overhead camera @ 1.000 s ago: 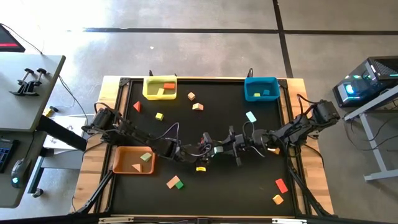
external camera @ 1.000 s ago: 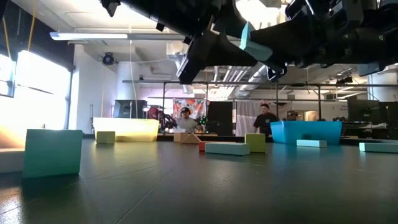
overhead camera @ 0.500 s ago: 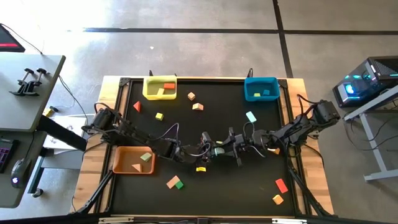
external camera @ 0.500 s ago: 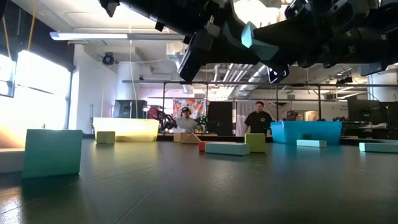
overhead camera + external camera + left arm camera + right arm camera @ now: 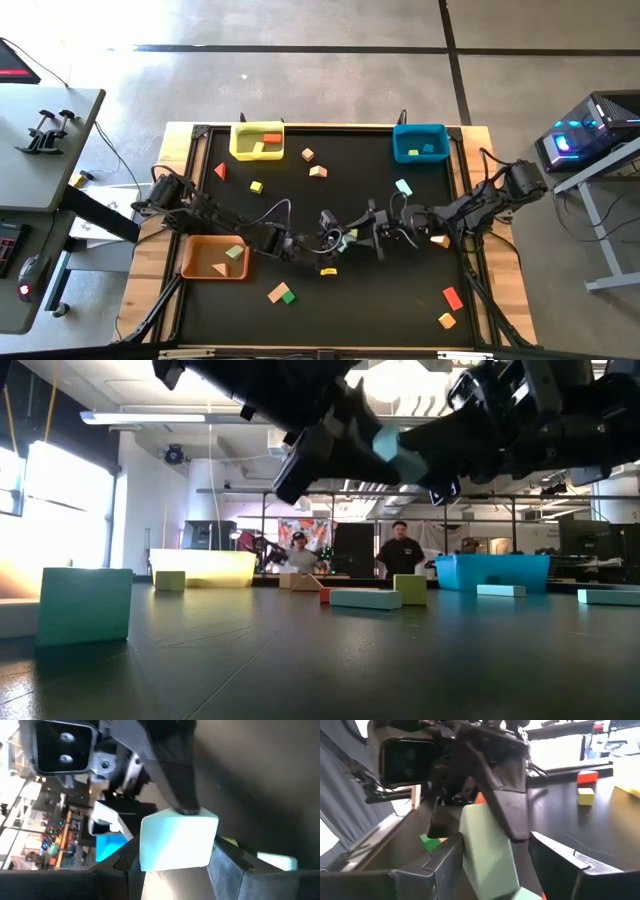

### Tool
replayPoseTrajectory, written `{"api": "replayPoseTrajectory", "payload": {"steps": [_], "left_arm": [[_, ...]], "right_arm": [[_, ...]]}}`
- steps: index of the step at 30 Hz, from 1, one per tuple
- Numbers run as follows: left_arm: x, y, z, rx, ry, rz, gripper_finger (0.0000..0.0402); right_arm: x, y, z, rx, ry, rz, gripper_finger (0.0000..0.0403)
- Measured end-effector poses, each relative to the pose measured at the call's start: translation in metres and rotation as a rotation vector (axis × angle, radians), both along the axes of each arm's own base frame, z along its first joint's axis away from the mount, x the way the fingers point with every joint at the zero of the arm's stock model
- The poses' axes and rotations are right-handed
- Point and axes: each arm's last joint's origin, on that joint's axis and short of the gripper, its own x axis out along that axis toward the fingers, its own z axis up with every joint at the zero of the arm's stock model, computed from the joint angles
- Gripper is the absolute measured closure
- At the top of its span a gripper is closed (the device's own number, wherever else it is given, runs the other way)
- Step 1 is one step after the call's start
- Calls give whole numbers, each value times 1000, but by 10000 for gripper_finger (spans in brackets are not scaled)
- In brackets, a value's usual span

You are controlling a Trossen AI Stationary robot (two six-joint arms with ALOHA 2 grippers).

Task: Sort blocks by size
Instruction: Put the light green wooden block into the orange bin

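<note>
A mint block (image 5: 349, 236) hangs in the air above the middle of the table, where my two grippers meet. My left gripper (image 5: 340, 239) comes from the table's left and is shut on the block (image 5: 177, 842). My right gripper (image 5: 364, 234) comes from the right and is open, its fingers on either side of the same block (image 5: 485, 850). In the low view the block (image 5: 395, 455) shows high above the table between both dark hands. Other blocks lie scattered on the black table. My left gripper pinches the mint block between its two fingers, on two opposite faces (image 5: 210, 850). The fingers come nearly level from the table's left. The block is lifted clear of the table. My right gripper has one finger (image 5: 445, 865) close beside the block; whether it touches, I cannot tell. The other finger stands off with a gap.
A yellow bin (image 5: 236, 148) and a blue bin (image 5: 400, 146) stand at the far edge, an orange bin (image 5: 196, 262) at the near left. Loose blocks lie around: mint bar (image 5: 403, 187), yellow (image 5: 324, 270), orange and green (image 5: 281, 293), red (image 5: 452, 298). People stand in the room behind.
My left gripper has rolled about its own line. The mint block has turned with it and sits a little lower in the low view, showing a broader face than before.
</note>
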Motion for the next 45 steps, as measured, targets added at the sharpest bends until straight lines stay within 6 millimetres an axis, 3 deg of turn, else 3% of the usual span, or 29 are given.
{"api": "replayPoseTrajectory", "payload": {"steps": [8, 14, 20, 30, 37, 45], "left_arm": [[-7, 0, -11, 7, 109, 37, 246], [-24, 1, -9, 23, 178, 184, 246], [-73, -4, 16, -103, 241, 379, 246], [-188, -27, 55, -547, 386, 845, 246], [-240, -46, 40, -663, 522, 1081, 246], [-259, -45, 7, -711, 614, 1211, 245]], "right_arm": [[-6, -11, 5, 5, 90, -118, 185], [-8, -11, -1, 46, 149, -184, 185], [-8, 0, -9, 37, 174, -208, 185], [-8, 7, -10, 30, 146, -227, 185], [-7, 7, -9, 14, 133, -222, 185], [-7, 7, -9, 14, 132, -221, 185]]}}
